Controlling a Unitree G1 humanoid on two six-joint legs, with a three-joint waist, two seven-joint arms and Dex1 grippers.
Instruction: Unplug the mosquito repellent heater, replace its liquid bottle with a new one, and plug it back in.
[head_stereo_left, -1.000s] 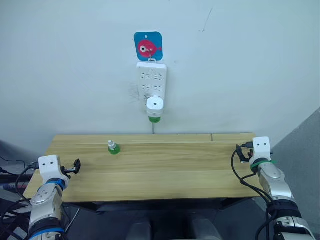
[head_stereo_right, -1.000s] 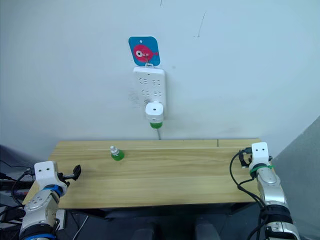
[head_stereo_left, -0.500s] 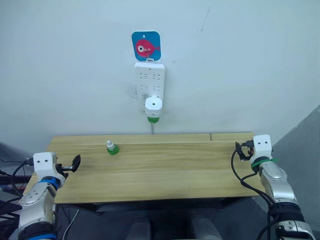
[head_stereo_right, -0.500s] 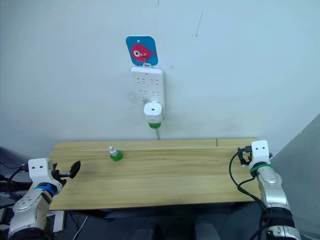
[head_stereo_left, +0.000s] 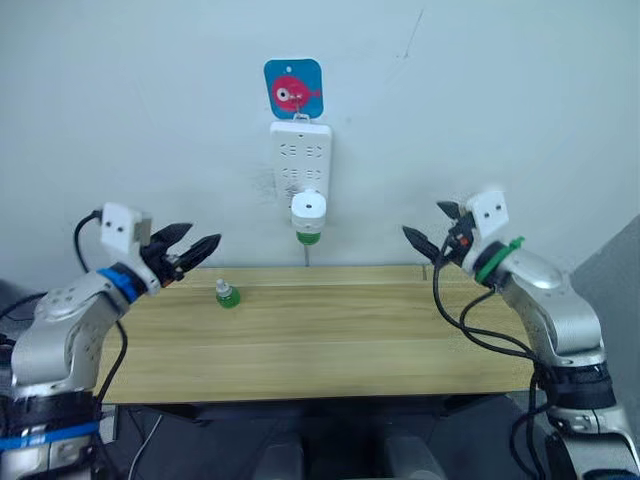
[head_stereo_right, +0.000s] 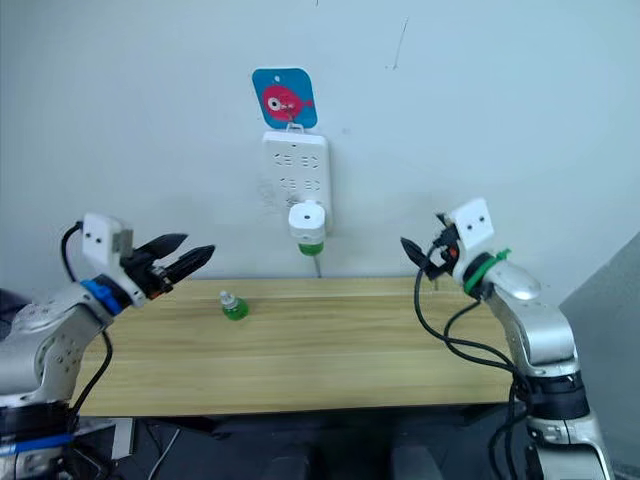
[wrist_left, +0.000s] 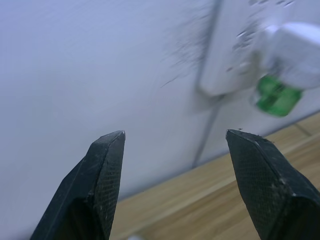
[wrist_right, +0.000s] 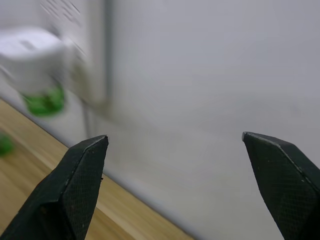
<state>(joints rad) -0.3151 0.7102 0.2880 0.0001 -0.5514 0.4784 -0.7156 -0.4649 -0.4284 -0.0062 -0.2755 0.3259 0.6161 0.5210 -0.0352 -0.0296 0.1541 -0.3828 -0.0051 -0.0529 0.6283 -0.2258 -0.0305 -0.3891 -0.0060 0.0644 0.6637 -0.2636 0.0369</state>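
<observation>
Left eye view: heater (head_stereo_left: 308, 209) plugged, unobstructed.

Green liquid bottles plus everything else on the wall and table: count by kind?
Green liquid bottles: 2 (one on the table, one under the heater)
Mosquito repellent heater: 1
Power strip: 1
Fish hook plaque: 1
Table: 1
Total: 6
</observation>
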